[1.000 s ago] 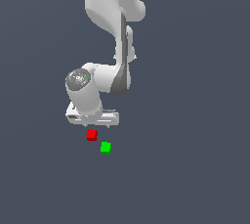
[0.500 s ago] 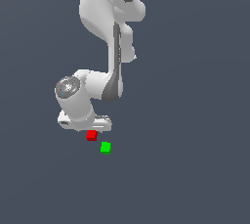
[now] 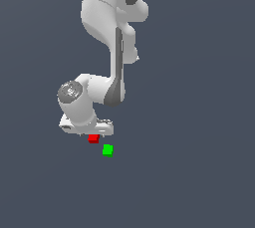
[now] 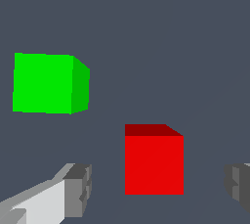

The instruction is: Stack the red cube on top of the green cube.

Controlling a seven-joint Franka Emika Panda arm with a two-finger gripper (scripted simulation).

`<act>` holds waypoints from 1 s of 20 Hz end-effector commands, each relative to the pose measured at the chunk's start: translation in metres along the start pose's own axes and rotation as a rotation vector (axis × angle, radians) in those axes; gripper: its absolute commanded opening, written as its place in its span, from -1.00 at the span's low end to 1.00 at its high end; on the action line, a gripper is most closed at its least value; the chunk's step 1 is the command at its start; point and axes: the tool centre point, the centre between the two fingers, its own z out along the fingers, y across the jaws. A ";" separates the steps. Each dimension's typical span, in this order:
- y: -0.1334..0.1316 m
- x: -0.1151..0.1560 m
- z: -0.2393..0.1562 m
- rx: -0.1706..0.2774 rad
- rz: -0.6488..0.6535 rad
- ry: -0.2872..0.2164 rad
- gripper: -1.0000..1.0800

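Now the arm has sunk lower than it was a second ago: then the claw (image 4: pixel 155 189) hung clearly above the red cube (image 3: pixel 93 138), and in the exterior view its underside now sits right at the cube's top, hiding part of it. The wrist body has also shifted toward the exterior view's left over the same stretch. Both cubes lie where they lay before, on the plain dark table (image 3: pixel 199 172).

The claw stands wide. In the wrist view its two grey fingers (image 4: pixel 78 189) flank the red cube (image 4: pixel 154 162), one on either side, with a clear gap of table showing between each pad and the cube's faces. Neither finger touches it. The cube sits between the fingertips, somewhat nearer one than the other.

The green cube (image 3: pixel 107 150) rests on the table just beside the red one, toward the exterior view's right and a little closer to that camera, the two apart and not touching. In the wrist view the green cube (image 4: pixel 46 83) lies outside the span of the fingers, beyond the red cube and off to one side.
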 end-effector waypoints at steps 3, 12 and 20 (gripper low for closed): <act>0.000 -0.001 0.024 0.000 0.000 -0.001 0.92; 0.000 0.001 0.038 0.000 0.000 -0.001 -1.00; 0.000 0.001 0.038 0.000 0.000 -0.001 -1.00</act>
